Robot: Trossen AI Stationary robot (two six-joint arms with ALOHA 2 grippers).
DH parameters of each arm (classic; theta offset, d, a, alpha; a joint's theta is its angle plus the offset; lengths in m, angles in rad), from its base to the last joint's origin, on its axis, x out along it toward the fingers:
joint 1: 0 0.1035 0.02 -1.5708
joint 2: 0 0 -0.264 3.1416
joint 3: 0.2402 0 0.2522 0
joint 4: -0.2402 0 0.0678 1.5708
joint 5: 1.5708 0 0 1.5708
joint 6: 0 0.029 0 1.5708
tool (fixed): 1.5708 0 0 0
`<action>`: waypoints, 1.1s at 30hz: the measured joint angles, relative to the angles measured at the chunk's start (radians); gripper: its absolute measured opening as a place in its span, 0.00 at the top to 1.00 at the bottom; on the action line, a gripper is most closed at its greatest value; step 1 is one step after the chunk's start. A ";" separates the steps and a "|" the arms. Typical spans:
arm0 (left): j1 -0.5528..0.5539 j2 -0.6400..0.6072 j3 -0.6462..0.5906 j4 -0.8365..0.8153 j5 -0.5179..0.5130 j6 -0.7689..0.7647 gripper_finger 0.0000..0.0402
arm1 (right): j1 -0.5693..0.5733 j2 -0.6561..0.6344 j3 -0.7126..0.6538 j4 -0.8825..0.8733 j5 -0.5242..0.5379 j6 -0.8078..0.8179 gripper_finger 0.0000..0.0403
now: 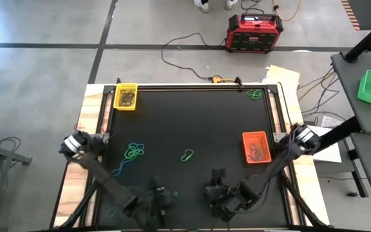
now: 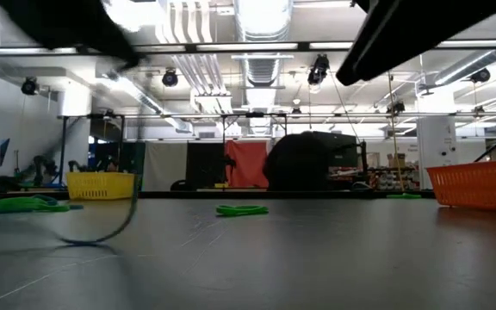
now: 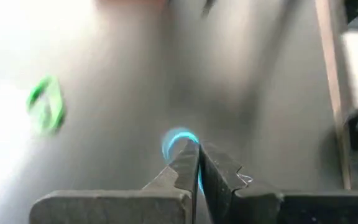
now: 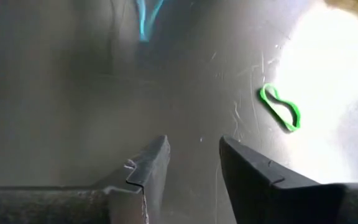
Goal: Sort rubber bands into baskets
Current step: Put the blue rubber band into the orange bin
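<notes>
mat (image 1: 192,116) centre open; yellow basket (image 1: 126,96) upper left, orange basket (image 1: 256,147) right edge, green bands (image 1: 134,152) scattered centre-left.

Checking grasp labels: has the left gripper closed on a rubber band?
Yes: in the left wrist view the left gripper has its fingers pressed together on a blue band.

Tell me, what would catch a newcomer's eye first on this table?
Probably the bright baskets on the black table: a yellow basket at the far left corner and an orange basket by the right edge. Near the front, the left tool is shut on a blue rubber band, while the right tool hangs open.
</notes>
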 joint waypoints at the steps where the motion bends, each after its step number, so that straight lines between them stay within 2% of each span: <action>1: 0.028 0.000 -0.009 0.086 0.013 0.087 1.00 | 0.003 0.003 0.000 0.001 0.000 -0.002 0.65; 4: 0.106 0.000 -0.040 0.348 0.050 0.317 1.00 | 0.014 -0.001 0.000 -0.027 0.000 0.007 0.64; 8: 0.175 0.000 -0.089 0.649 0.052 0.519 1.00 | 0.037 -0.012 0.001 -0.100 -0.007 0.079 0.62; 11: 0.211 0.023 -0.105 0.827 0.075 0.655 1.00 | 0.062 -0.024 0.001 -0.173 -0.007 0.131 0.60; 14: 0.251 0.053 -0.094 0.924 0.131 0.743 1.00 | 0.091 -0.047 0.002 -0.283 -0.009 0.203 0.57; 19: 0.295 0.126 -0.045 0.939 0.196 0.761 1.00 | 0.138 -0.090 0.002 -0.443 -0.007 0.364 0.54; 27: 0.318 0.263 0.046 0.913 0.227 0.748 1.00 | 0.166 -0.081 -0.003 -0.439 0.009 0.425 0.51; 33: 0.317 0.282 0.118 0.659 0.223 0.654 0.98 | 0.166 -0.078 -0.046 -0.356 0.021 0.418 0.51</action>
